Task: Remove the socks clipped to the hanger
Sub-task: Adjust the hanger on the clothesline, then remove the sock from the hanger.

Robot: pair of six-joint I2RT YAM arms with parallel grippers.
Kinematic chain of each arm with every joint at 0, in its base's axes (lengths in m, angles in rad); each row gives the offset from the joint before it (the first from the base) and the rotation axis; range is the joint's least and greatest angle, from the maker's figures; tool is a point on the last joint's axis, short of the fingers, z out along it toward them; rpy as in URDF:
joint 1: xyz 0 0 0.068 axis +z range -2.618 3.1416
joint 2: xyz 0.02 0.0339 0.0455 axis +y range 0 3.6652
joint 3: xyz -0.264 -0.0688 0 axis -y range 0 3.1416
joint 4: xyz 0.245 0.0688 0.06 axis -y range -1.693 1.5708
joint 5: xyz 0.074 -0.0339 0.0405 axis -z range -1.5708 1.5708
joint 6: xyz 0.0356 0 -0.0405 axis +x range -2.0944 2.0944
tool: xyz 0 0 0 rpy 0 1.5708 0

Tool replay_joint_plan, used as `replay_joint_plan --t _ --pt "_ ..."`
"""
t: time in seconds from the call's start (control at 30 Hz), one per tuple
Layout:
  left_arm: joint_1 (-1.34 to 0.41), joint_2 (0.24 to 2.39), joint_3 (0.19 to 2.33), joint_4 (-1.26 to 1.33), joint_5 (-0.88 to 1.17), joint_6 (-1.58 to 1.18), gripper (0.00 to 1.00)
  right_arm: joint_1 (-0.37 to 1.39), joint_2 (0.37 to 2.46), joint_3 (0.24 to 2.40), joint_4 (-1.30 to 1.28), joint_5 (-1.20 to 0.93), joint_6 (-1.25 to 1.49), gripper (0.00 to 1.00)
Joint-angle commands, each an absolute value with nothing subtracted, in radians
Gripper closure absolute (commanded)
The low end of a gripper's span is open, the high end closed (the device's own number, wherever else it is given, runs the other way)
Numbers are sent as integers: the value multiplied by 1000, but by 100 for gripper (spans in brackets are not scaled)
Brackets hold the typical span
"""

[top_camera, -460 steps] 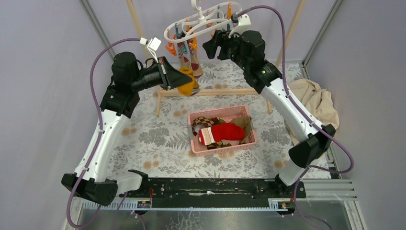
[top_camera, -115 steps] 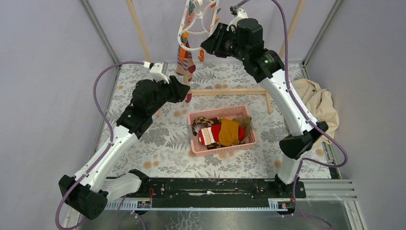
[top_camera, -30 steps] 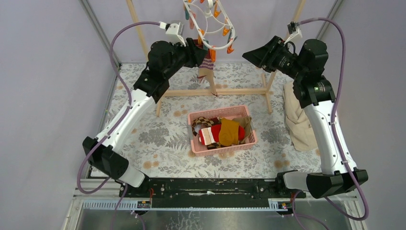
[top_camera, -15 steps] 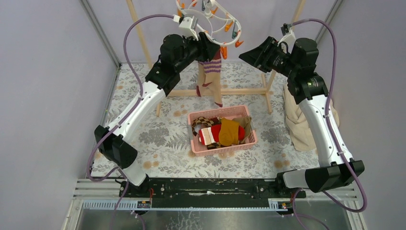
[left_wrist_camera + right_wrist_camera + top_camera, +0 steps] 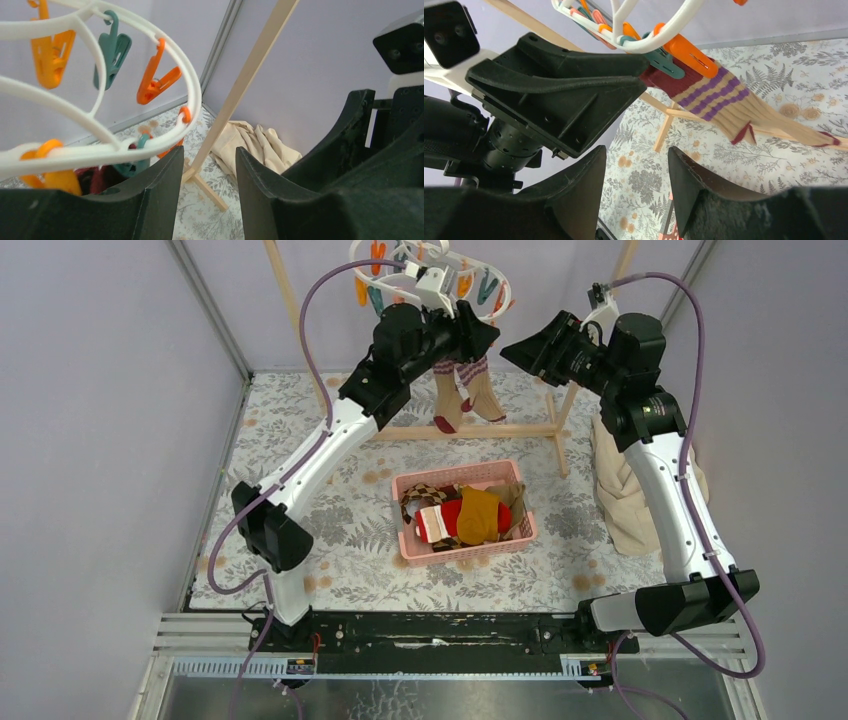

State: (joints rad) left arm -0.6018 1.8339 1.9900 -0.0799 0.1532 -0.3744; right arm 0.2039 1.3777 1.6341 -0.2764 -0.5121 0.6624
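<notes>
Top external: both arms reach up at the hanger (image 5: pixel 90 154), striped socks (image 5: pixel 448 398) clipped to it.
Left gripper (image 5: pixel 485 337) half-open and empty, just beside the ring; the socks hang below it. Right gripper (image 5: pixel 507 350) half-open, empty, near them. More socks lie in the basket (image 5: pixel 470 548).

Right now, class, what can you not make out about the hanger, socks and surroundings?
Hook of the hanger: cut off by the top edge, top view.
Cuffs of the striped socks: top view, hidden behind the left gripper.
Bottom of the basket: top view, buried under socks.
Part of the beige cloth: top view, behind the right arm.
</notes>
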Motion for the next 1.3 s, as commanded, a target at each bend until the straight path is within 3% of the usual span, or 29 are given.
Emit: replay_joint_plan --t 0.0,0.27,0.43,0.93,1.27 --pt "-608 1882 2082 -58 146 -361 51 212 1355 1668 -297 -492 609 44" --pt "-608 1960 2186 -91 147 -335 50 221 1330 1623 -306 -477 540 44" --pt "-609 1921 2143 -77 149 -330 50 339 1327 1586 -297 -404 435 45" --pt "-609 1784 2029 -68 153 -323 50 790 1332 1228 -10 342 225 41" --pt "-609 1639 1911 -87 126 -316 48 845 1497 1245 119 640 232 37"
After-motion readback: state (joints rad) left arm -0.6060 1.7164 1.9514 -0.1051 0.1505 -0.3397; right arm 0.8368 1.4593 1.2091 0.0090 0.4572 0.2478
